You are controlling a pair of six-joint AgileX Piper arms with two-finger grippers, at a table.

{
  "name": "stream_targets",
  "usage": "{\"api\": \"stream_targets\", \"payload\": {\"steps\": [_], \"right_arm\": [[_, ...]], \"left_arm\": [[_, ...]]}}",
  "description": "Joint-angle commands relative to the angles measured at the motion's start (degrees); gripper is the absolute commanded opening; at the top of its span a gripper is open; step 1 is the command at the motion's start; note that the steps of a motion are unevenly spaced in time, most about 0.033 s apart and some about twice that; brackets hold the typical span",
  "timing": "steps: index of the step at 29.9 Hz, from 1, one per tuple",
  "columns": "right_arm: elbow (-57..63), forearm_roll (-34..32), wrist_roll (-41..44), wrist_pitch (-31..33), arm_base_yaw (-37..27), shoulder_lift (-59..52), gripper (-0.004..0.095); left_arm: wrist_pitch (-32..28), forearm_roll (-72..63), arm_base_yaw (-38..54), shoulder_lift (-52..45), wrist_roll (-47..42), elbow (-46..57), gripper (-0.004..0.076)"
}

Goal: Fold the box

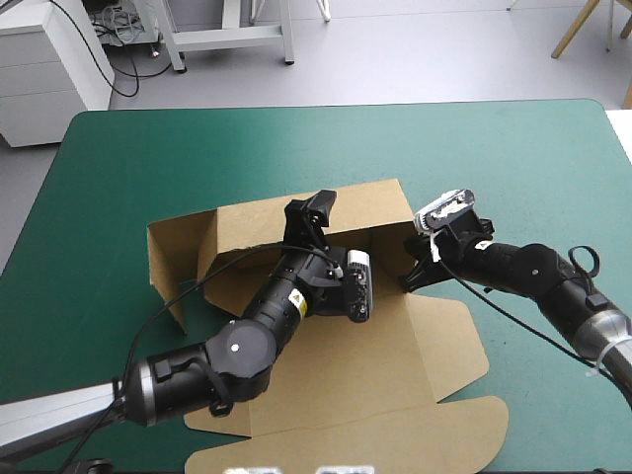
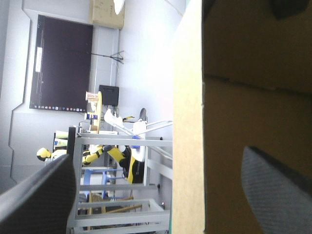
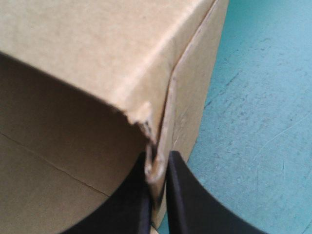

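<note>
The brown box (image 1: 434, 346) lies mid-table with its back and left walls raised and its front panels flat. My left gripper (image 1: 321, 232) is open and straddles the back wall. In the left wrist view the left gripper (image 2: 160, 153) has one black finger (image 2: 44, 195) on the wall's outer side. The other finger (image 2: 278, 190) lies against the inner face of the box (image 2: 234, 107). My right gripper (image 1: 410, 276) is shut on the right wall's edge. Close up, the right gripper (image 3: 157, 163) pinches a frayed corner of the box (image 3: 87, 44).
The teal-green cover (image 1: 494, 158) lies bare behind the box and to its left and right, and it shows beside the pinched wall (image 3: 263, 122). The flat lid panel (image 1: 395, 444) reaches the table's front edge.
</note>
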Motion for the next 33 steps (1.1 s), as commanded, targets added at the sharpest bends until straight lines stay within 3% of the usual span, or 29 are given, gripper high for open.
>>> {"api": "stream_targets", "payload": {"steps": [1, 8, 14, 19, 28, 33], "right_arm": [[-1.6, 0.6, -0.3, -2.3, 0.2, -1.4, -0.0019], [-1.6, 0.6, -0.3, -2.5, 0.2, -1.4, -0.0019], [-1.6, 0.6, -0.3, -2.5, 0.2, -1.4, -0.0019], [-1.6, 0.6, -0.3, -2.5, 0.2, -1.4, -0.0019], [-1.6, 0.6, -0.3, -2.5, 0.2, -1.4, -0.0019], [-1.6, 0.5, -0.3, -2.6, 0.2, -1.7, -0.0019]], "left_arm": [[2.9, -0.7, -4.6, -4.9, 2.1, -1.6, 0.0654], [-1.4, -20.6, -6.9, -8.3, 10.1, -4.4, 0.0654], [1.5, -40.0, -6.9, -8.3, 24.3, -13.6, 0.0654], [6.9, -45.4, -5.1, -8.3, 26.8, -20.2, 0.0653], [18.3, -58.0, 15.2, -8.4, 33.4, -30.1, 0.0574], [19.3, -67.8, 29.5, -10.1, 38.5, -32.5, 0.0566]]}}
